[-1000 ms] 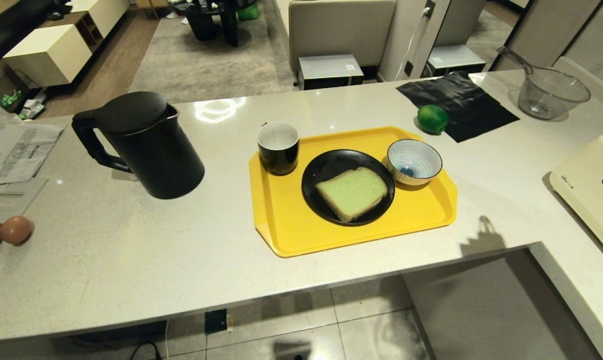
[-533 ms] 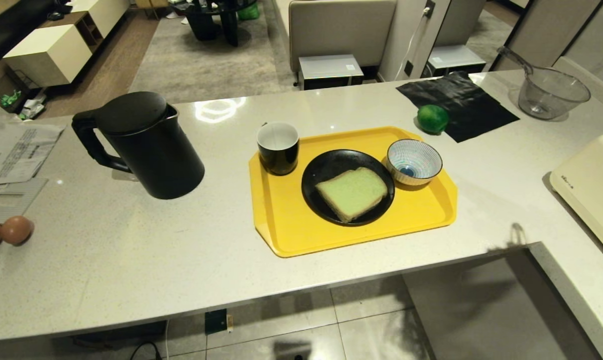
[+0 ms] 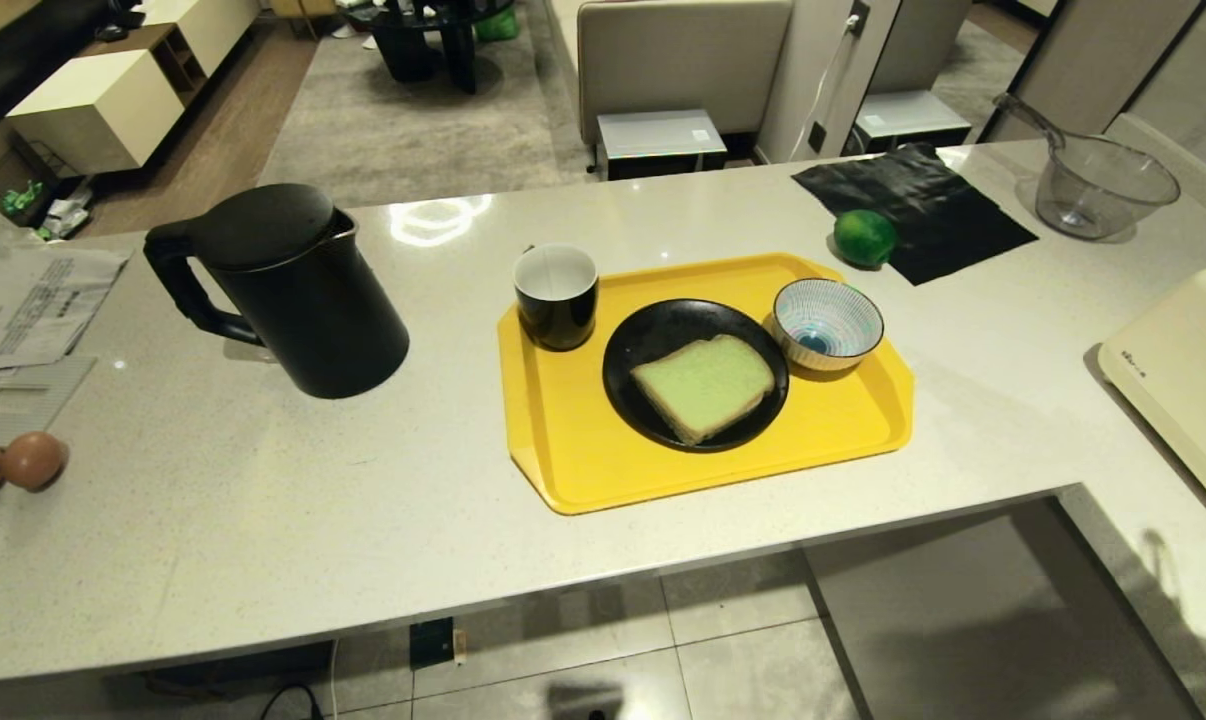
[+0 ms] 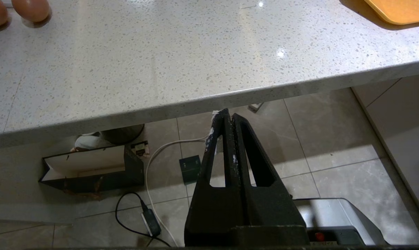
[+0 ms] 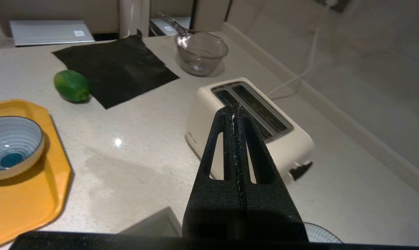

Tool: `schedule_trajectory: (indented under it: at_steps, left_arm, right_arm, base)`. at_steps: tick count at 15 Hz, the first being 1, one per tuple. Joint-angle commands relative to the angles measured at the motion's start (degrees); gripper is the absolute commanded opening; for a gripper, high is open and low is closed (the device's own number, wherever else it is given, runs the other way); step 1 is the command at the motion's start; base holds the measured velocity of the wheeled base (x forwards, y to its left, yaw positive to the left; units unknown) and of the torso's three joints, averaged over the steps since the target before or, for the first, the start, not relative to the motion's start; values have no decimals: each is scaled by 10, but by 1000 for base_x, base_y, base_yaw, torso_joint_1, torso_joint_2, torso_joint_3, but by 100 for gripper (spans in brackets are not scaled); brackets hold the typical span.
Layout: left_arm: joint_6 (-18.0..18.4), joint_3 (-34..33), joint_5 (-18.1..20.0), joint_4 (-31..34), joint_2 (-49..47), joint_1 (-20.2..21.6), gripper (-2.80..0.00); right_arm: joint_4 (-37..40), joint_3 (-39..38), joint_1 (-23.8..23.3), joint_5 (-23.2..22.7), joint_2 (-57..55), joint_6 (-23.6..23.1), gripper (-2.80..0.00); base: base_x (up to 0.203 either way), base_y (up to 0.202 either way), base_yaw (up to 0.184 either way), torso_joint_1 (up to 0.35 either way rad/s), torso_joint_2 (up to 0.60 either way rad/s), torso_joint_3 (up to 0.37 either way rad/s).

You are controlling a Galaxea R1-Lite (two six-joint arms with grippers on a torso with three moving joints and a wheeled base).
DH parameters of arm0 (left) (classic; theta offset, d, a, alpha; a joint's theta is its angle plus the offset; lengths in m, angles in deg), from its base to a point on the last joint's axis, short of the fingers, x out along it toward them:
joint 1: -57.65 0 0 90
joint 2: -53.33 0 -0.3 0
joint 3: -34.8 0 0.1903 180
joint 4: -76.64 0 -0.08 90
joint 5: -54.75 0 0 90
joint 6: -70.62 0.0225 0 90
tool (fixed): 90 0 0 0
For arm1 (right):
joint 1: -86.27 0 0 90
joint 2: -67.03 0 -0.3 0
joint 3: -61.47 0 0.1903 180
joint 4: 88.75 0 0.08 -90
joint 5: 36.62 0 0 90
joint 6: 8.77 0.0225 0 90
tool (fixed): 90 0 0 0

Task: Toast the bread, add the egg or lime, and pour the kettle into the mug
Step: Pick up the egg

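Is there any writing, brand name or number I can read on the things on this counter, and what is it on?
Toaster: a small dark brand mark on its cream side, too small to read.
Papers at the counter's left end: lines of print, too blurred to read.
White sticker on the grey box behind the counter: nothing legible.
Kettle, mug, yellow tray, striped bowl: no text visible.

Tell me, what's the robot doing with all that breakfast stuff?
Nothing is being handled now. The square pale green bread slice lies on a round black plate on the yellow plastic tray, not in the cream toaster. The right end effector is held level, shut and empty, in front of the toaster; the left end effector is parked shut below the counter edge.
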Motion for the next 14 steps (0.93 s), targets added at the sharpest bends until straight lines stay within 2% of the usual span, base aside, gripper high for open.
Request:
schedule_trajectory:
  at_steps: [1,3,5,6,8,10,14]
  left_arm:
    - [0,0,0,0,0,0,-280]
    - [0,0,0,0,0,1,-280]
    - [0,0,0,0,0,0,-280]
    - [0,0,0,0,0,0,-280]
    - [0,0,0,0,0,0,-280]
    - [0,0,0,0,0,0,-280]
    - [0,0,0,0,0,0,-280]
  right_arm:
    - [-2,-37,-54,-41,55,-2,-280]
    - [8,-67,-80,-127,91,1,-280]
    - [25,-118,-99,-272,141,21,-280]
    - [46,-140,-110,-311,170,35,-280]
    - [122,-163,-124,-365,220,65,-280]
    - [161,-196,-131,-404,253,96,-280]
    - [182,-273,-132,-434,276,111,-280]
  base:
    - [0,0,0,0,0,0]
    - [0,0,0,0,0,0]
    - [0,0,0,0,0,0]
    - [0,0,0,0,0,0]
    - [0,0,0,0,0,0]
    - [0,0,0,0,0,0]
    - [0,0,0,0,0,0]
